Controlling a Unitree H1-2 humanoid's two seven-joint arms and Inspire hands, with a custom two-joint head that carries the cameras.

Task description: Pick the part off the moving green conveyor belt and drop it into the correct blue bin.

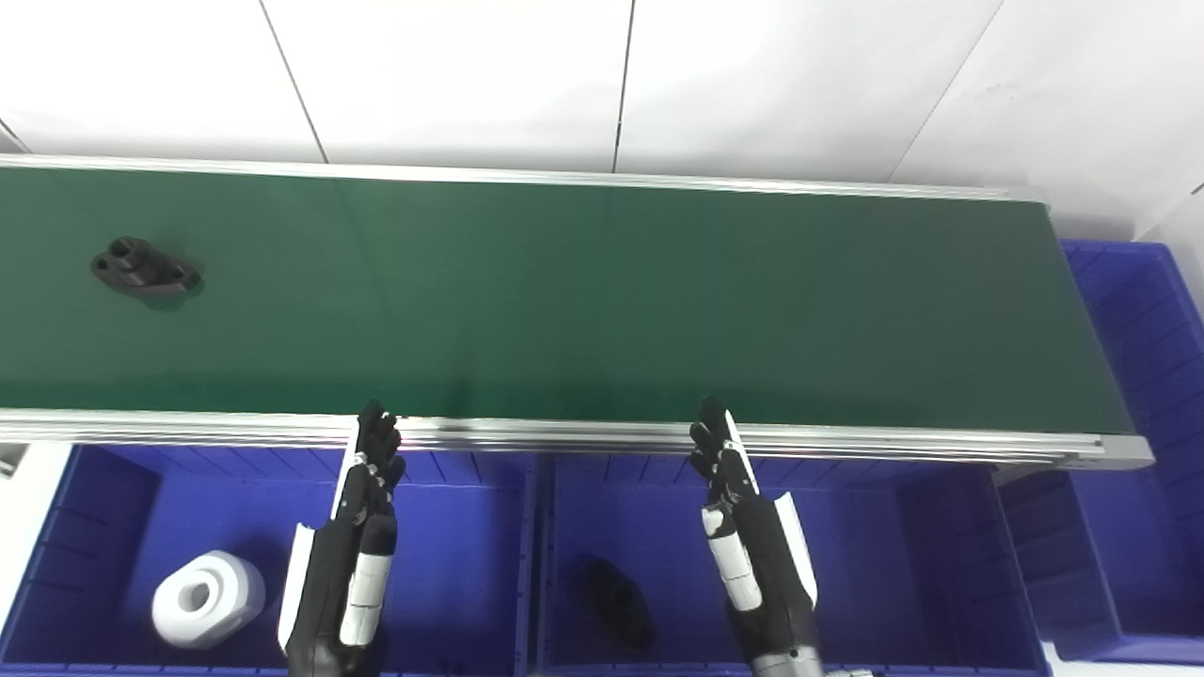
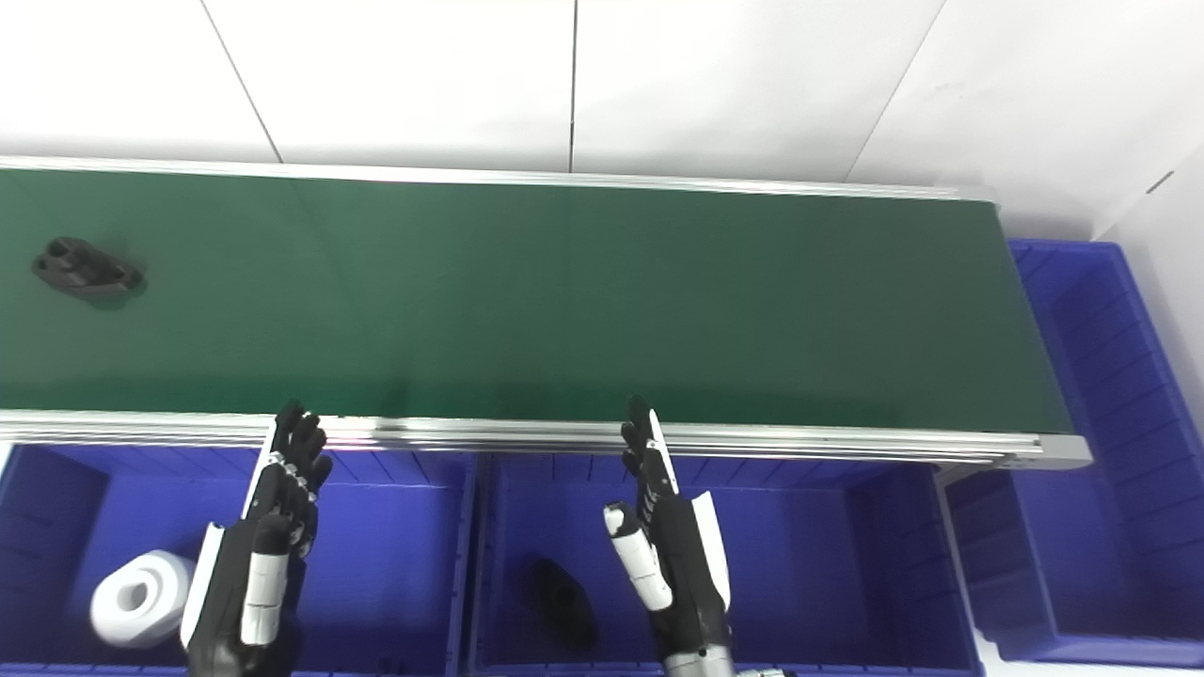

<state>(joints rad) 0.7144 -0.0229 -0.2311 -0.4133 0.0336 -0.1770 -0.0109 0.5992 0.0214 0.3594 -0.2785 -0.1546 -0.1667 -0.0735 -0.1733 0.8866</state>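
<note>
A black flanged part [image 1: 144, 268] lies on the green conveyor belt [image 1: 583, 301] at its far left; it also shows in the right eye view [image 2: 87, 268]. My left hand [image 1: 353, 555] is open and empty, held upright over the left blue bin [image 1: 451, 527], fingertips at the belt's near rail. My right hand [image 1: 748, 555] is open and empty over the middle blue bin [image 1: 903, 545], fingertips also at the rail. Both hands are far from the part.
The left bin holds a white ring-shaped part [image 1: 207, 599]. The middle bin holds a black part [image 1: 621, 602]. A third blue bin [image 1: 1143, 376] stands past the belt's right end. An aluminium rail [image 1: 564, 434] edges the belt's near side.
</note>
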